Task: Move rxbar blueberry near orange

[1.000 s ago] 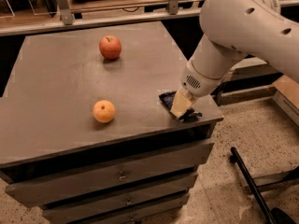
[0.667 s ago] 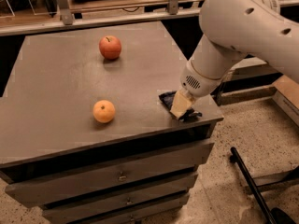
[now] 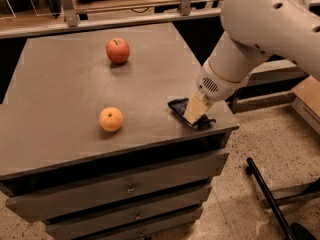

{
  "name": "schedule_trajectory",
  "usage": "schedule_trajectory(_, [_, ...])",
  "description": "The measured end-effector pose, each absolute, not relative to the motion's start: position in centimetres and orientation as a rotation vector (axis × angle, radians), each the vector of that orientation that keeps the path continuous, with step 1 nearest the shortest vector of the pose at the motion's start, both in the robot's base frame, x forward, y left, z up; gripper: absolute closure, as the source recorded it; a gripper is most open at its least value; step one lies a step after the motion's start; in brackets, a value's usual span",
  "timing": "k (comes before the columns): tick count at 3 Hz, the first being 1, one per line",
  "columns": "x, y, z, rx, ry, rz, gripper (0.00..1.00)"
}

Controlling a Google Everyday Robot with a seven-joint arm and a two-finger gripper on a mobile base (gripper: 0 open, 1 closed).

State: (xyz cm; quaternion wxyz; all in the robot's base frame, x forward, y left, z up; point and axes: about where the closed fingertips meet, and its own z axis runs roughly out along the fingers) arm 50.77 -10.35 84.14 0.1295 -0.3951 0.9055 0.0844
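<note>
Well, we see the hand (image 3: 196, 111) down at the front right corner of the bench (image 3: 60, 89), resting on the dark blue snack bar (image 3: 176, 105), which lies flat there with one end sticking out to the left from under it. We cannot tell whether the hand is spread or pinching the bar, since the white arm (image 3: 260, 29) reaches down from the upper right and the hand's own bulk covers the grip. We count one snack bar, one orange (image 3: 111, 119), one red apple (image 3: 118, 50) and one hand. The orange sits towards the front of the bench, left of the bar and well apart from it, with bare grey top between them. The apple stands farther back, near the middle of the far side. Against the earlier frames we find nothing changed in where things are: the hand is at the same corner on the bar, the bar lies in the same spot, and both fruits are where they were
</note>
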Motion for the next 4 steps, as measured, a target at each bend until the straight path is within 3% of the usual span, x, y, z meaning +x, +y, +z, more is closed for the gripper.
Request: schedule_trajectory(4, [52.0, -9.3, 89.3, -1.192, 2.411, 0.356, 1.00])
